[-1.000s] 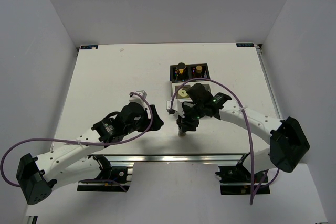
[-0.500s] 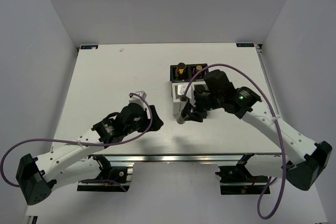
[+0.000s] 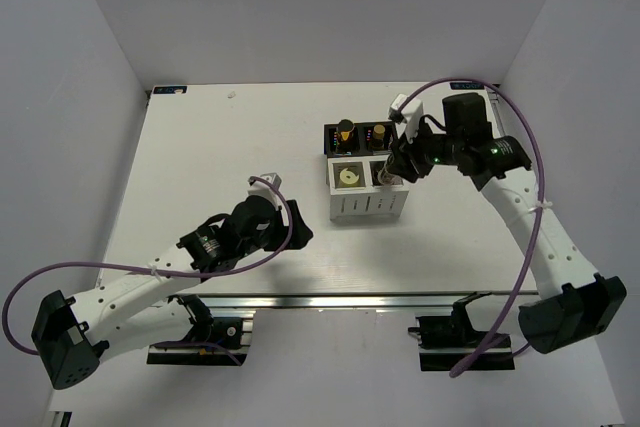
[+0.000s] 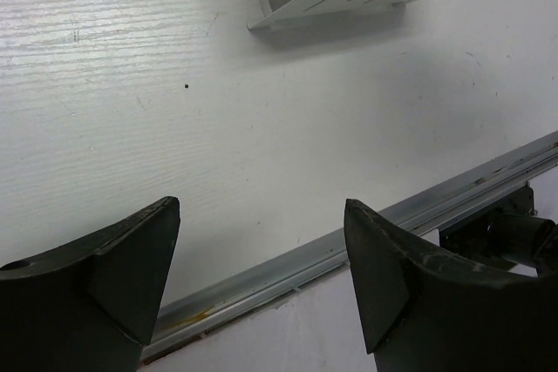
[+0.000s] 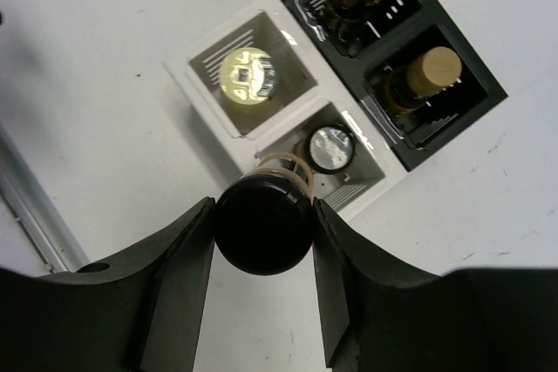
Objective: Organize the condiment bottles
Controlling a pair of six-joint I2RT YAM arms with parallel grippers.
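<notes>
The right gripper [image 5: 261, 211] has its fingers clamped on the black cap of a short jar [image 5: 263, 231], held just over the near-right cell of the box [image 3: 365, 207], close to that cell's front edge. A second jar [image 5: 331, 147] already sits in the same cell, so I'd want the held one kept upright and lined up with the free space beside its neighbour, then lowered slowly and let go only once its base is seated. Coming down on the rim or on the other cap could tip it. From here I can't tell whether its base has dipped below the rim yet. The cream bottle [image 5: 248, 76] fills the near-left cell and the two tall bottles [image 3: 345, 132] stand in the black back cells. The left gripper [image 4: 259, 215] hangs with fingers apart and empty over the table [image 4: 131, 84]. A second ago the jar was down low over the table, ahead of the box. Since then the right arm has swung out to the right and carried it up and back over the box, while the left arm has hardly shifted.
</notes>
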